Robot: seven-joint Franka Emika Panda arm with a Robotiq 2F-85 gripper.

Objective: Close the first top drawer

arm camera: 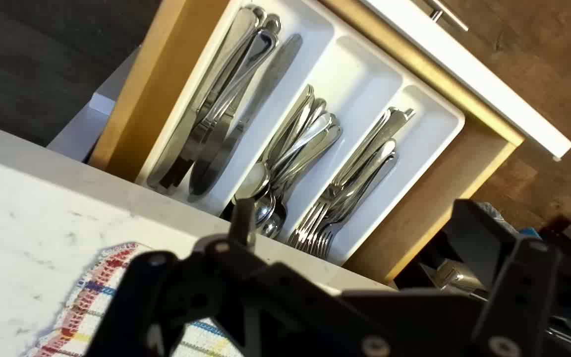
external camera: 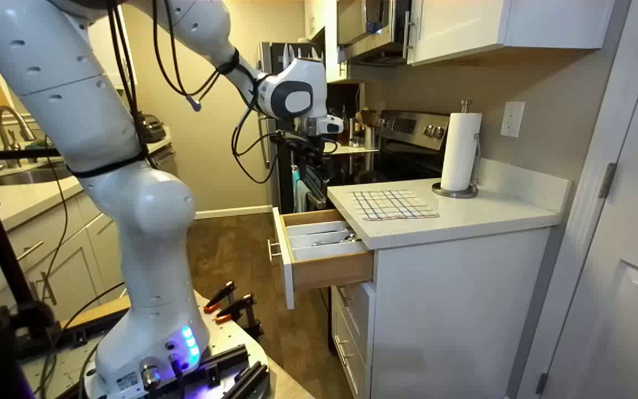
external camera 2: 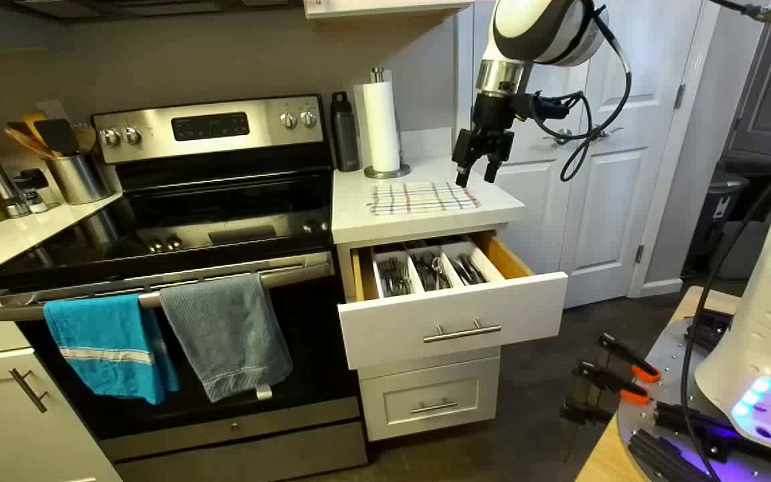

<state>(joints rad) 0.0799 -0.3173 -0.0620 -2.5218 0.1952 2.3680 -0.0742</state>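
The white top drawer (external camera 2: 385,335) is pulled well out from under the counter in both exterior views (external camera: 284,271). Its bar handle (external camera 2: 462,331) is on the front face. A white cutlery tray (arm camera: 365,69) inside holds knives, spoons and forks in separate compartments. My gripper (external camera 2: 477,177) is black, points down and is open with nothing between its fingers. It hangs above the drawer and the counter's edge, apart from both. In the wrist view, the fingers (arm camera: 356,215) are spread wide, and the drawer's front (arm camera: 474,74) lies beyond them at the upper right.
A checked cloth (external camera 2: 419,199) lies on the white counter (external camera 2: 385,231). A paper towel roll (external camera 2: 381,127) and a dark bottle (external camera 2: 344,134) stand behind it. The stove (external camera 2: 225,227) with hanging towels is beside the drawer. A lower drawer (external camera 2: 432,395) is shut. Clamps (external camera 2: 610,375) sit on the robot's base table.
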